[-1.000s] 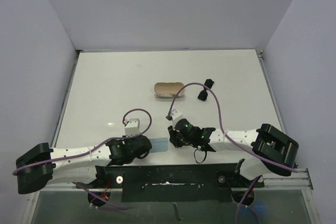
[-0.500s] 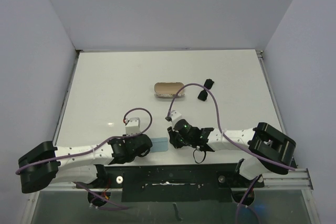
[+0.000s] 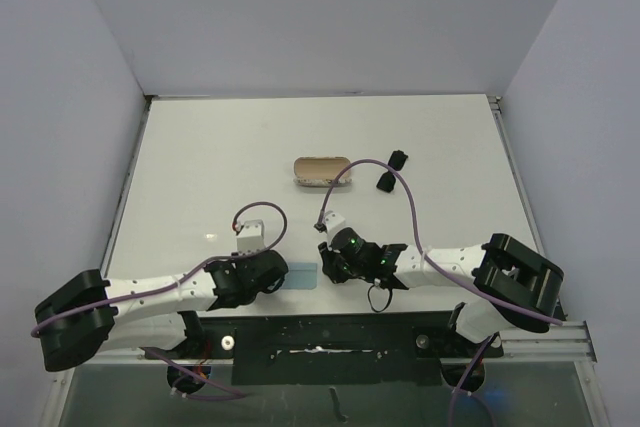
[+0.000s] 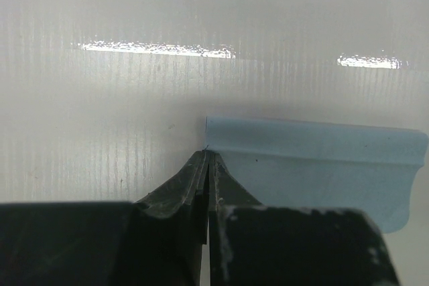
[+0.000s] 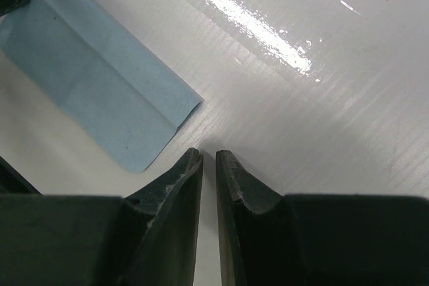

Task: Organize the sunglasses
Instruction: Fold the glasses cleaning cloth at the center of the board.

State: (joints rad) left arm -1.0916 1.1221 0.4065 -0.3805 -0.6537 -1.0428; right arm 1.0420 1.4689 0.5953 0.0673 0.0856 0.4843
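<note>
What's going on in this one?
Both arms are low over the light blue cloth at the front of the table. The left gripper is shut with its tips at one corner; the right gripper, jaws barely apart, holds nothing beside the cloth's other end. The sunglasses lie untouched farther back, beside the open case.

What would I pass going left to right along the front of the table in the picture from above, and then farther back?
Front: left tool → blue cloth → right tool. Farther back: case → sunglasses.
</note>
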